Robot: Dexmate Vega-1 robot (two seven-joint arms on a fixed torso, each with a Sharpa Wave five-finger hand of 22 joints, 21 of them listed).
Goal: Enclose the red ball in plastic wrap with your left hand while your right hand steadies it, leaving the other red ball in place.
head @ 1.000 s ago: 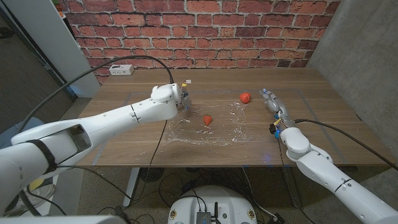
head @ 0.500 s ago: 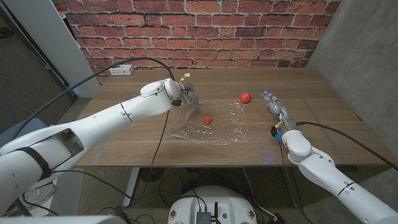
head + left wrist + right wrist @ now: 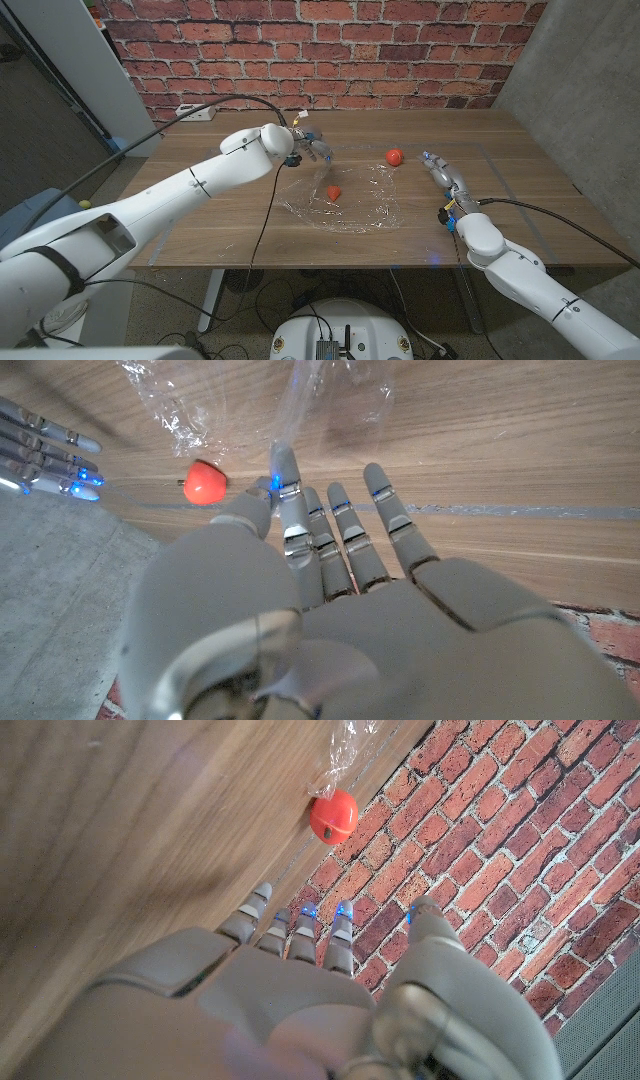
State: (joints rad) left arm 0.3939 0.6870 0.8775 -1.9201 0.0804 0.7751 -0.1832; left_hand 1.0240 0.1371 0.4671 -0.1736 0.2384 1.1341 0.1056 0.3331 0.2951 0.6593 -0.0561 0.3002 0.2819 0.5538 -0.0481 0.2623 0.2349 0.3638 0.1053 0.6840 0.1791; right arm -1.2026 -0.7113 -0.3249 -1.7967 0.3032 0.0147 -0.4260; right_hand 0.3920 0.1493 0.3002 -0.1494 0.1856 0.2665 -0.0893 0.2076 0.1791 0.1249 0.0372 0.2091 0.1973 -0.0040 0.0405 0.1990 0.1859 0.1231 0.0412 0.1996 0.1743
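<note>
From the head, your left hand (image 3: 312, 148) hangs above the plastic wrap's (image 3: 345, 205) rear left corner, pinching a lifted edge; one red strawberry (image 3: 334, 191) sits on the wrap, the red ball (image 3: 394, 156) just beyond its far edge. Your right hand (image 3: 444, 172) hangs above the surface (image 3: 200, 215), fingers straight, together. In the left wrist view the fingers (image 3: 300, 520) pinch the wrap. In the right wrist view the fingers (image 3: 300, 930) point toward the ball.
</note>
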